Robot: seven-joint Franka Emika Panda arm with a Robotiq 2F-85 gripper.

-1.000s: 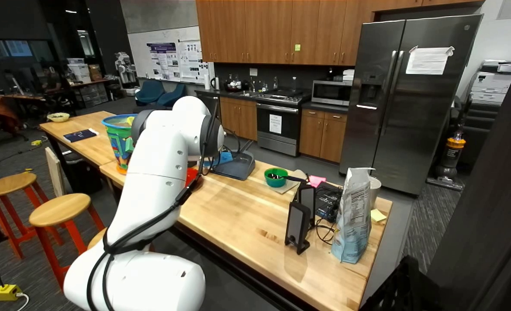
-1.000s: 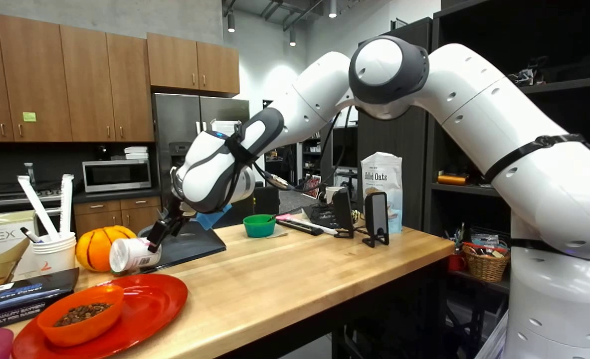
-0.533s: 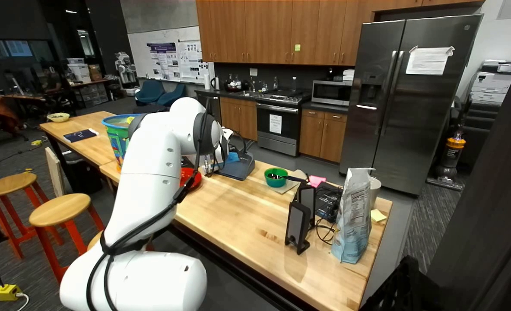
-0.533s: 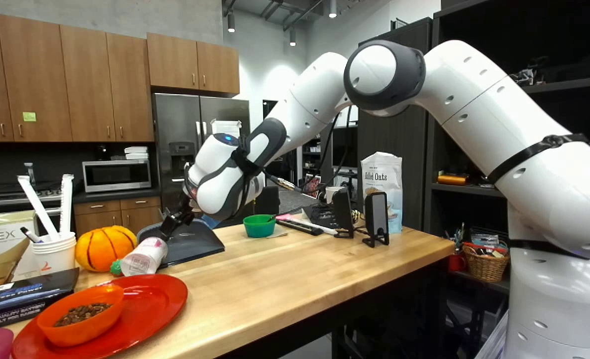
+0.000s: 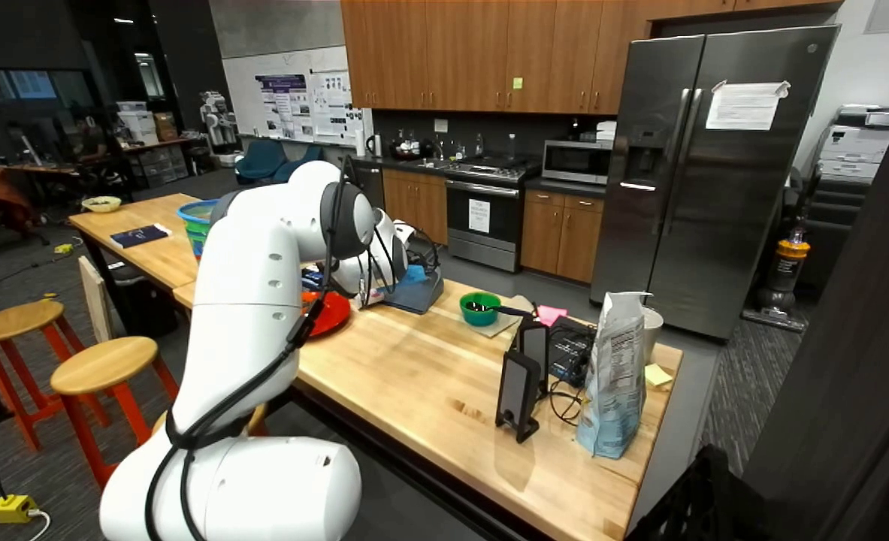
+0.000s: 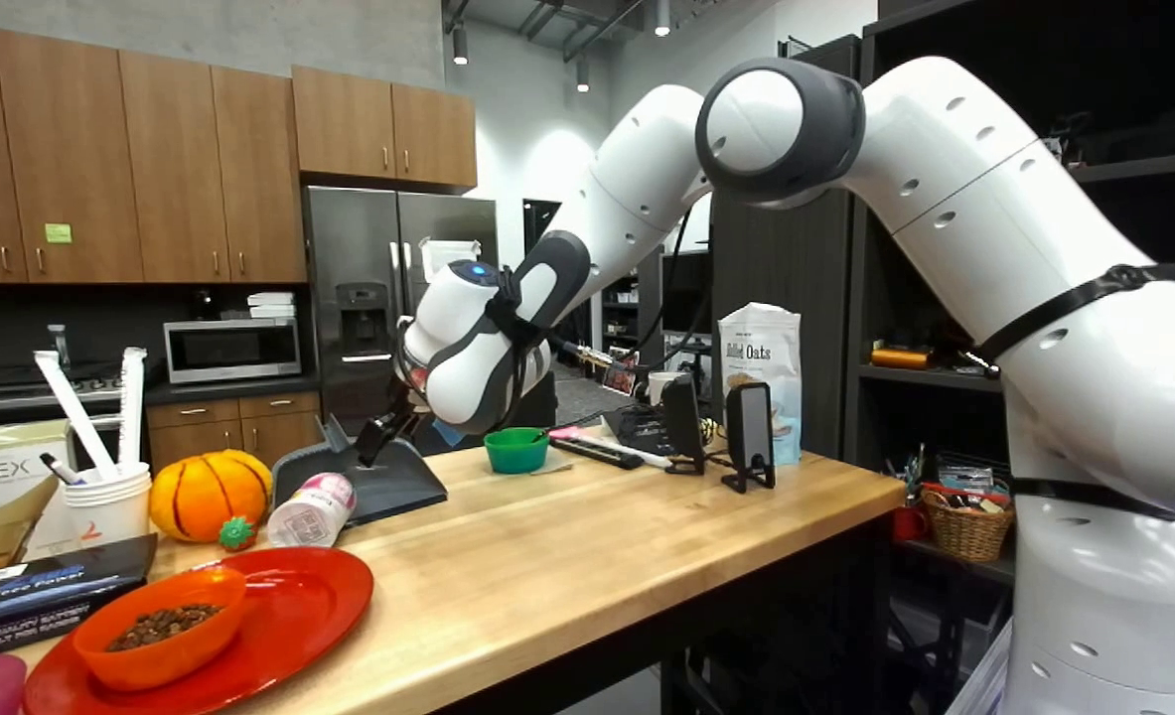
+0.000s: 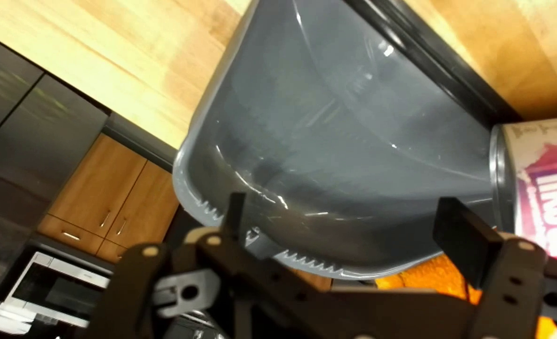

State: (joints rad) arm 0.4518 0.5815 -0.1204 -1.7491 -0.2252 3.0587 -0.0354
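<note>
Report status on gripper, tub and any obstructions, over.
Gripper open, empty. Tub tipped over, beside the dustpan. Dustpan close ahead of gripper, possible obstruction.

In an exterior view you look down over the bench (image 5: pixel 406 364) toward the stove (image 5: pixel 508 223); an exterior view sits lower, near the red plate (image 6: pixel 314 586). Your wrist view closely faces the dustpan (image 7: pixel 335 122) all share.

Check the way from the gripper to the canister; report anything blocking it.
The dustpan may be in the way between the open gripper and the canister. In the wrist view, the dustpan shows beyond the gripper, and the canister is at the picture's right edge.
</note>
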